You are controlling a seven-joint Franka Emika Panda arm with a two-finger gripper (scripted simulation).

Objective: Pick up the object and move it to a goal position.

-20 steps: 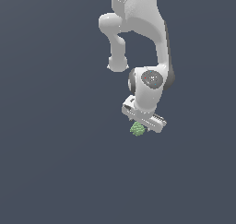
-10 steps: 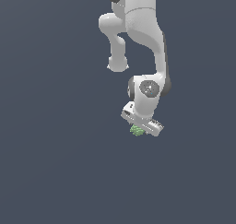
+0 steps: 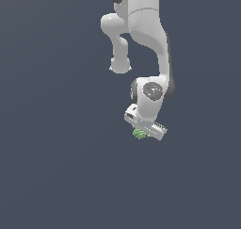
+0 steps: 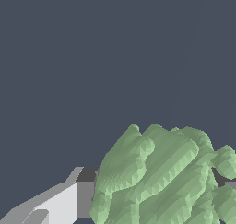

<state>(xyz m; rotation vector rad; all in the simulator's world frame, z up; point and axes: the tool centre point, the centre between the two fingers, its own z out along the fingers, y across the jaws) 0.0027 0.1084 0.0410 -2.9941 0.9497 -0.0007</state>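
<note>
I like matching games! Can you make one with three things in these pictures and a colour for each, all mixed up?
Things:
1. bumpy blob
2. robot arm
3. background

Colours:
A. white
B. dark grey-blue
C. light green

Right pairs: 1-C, 2-A, 3-B.

My gripper (image 3: 142,132) hides only the upper part of the green object (image 3: 139,134) in the exterior view, and my arm (image 3: 141,25) runs off that picture's top edge. In the wrist view the object (image 4: 166,177) is cut off by the frame, and much of one of my fingers (image 4: 64,202) but only a sliver of the other shows beside it.
</note>
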